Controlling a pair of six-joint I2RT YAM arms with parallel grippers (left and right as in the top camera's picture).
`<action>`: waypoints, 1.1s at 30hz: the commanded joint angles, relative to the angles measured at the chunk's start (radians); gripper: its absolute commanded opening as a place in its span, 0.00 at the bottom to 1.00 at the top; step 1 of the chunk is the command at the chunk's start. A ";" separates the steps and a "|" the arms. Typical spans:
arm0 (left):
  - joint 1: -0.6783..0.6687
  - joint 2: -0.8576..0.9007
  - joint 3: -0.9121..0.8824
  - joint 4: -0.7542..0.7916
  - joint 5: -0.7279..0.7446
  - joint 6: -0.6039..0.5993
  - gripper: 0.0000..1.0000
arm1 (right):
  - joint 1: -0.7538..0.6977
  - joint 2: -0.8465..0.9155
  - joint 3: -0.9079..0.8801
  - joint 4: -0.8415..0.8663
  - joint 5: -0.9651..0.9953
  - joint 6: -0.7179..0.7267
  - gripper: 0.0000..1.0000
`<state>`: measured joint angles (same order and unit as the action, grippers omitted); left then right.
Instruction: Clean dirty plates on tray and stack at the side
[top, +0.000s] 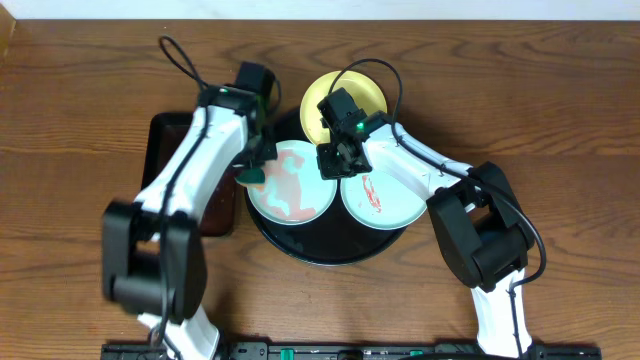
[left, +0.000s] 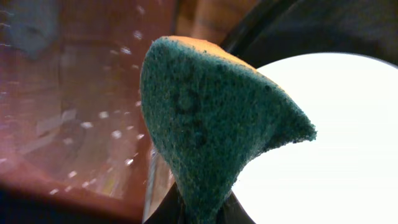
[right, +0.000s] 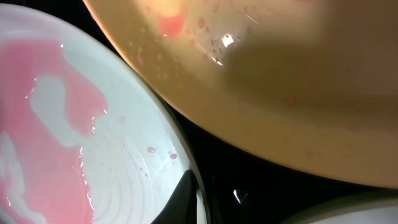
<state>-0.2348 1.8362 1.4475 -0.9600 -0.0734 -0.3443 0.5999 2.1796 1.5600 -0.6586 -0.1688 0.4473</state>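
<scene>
The round black tray (top: 322, 248) holds two pale aqua plates. The left one (top: 290, 190) has a broad red smear; the right one (top: 388, 200) has a small red mark. A pale yellow plate (top: 350, 92) sits at the tray's far rim. My left gripper (top: 256, 168) is shut on a green sponge (left: 205, 118) at the smeared plate's left edge (left: 336, 143). My right gripper (top: 336, 160) is shut on that plate's right rim; one finger (right: 196, 202) lies on the plate (right: 62, 155). The yellow plate (right: 280, 93) shows faint red spots.
A rectangular dark tray (top: 160, 150) lies left of the round tray, partly under my left arm, and shows reddish in the left wrist view (left: 74, 124). The brown wooden table (top: 560, 120) surrounds everything. The two arms nearly meet over the smeared plate.
</scene>
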 joint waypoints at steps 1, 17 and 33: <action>0.014 -0.114 0.041 -0.020 -0.020 -0.018 0.07 | 0.010 0.026 -0.027 -0.007 0.011 0.000 0.02; 0.101 -0.193 0.041 -0.029 -0.021 -0.016 0.08 | 0.031 -0.101 0.024 -0.069 -0.004 -0.090 0.01; 0.101 -0.192 0.041 -0.026 -0.021 -0.017 0.07 | 0.102 -0.343 0.024 -0.187 0.535 -0.139 0.01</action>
<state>-0.1383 1.6440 1.4704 -0.9871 -0.0818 -0.3447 0.6624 1.8736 1.5745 -0.8410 0.1535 0.3347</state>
